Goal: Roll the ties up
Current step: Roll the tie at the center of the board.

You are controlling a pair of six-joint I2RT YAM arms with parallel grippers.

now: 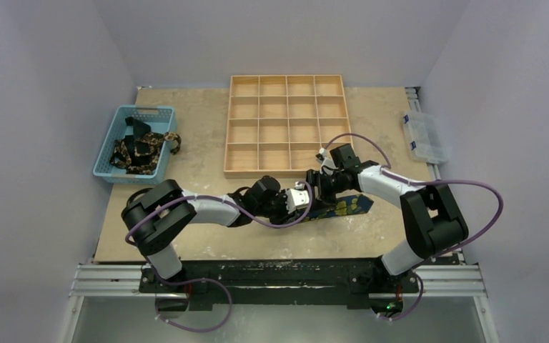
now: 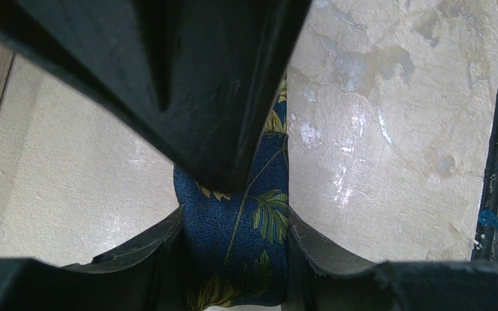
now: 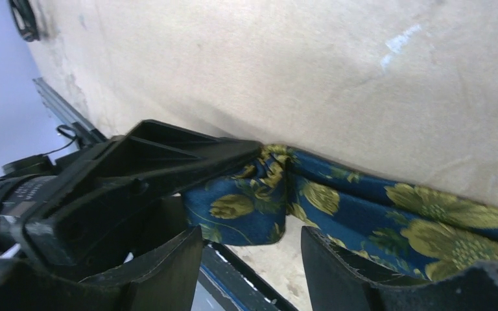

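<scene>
Black plastic left tool [image 2: 235, 233] tight on blue gold-floral fabric tie [image 3: 363, 207], right tool [image 3: 251, 238] agape, mottled beige tabletop [image 3: 266, 65].

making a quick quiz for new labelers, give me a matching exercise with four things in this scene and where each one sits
Things:
1. flat tie
2. blue basket
3. wooden tray
4. clear box

Places:
a. far middle
b. right edge
c. near middle, in front of the wooden tray
d. left side

Pairs: 1-c, 2-d, 3-a, 4-b
</scene>
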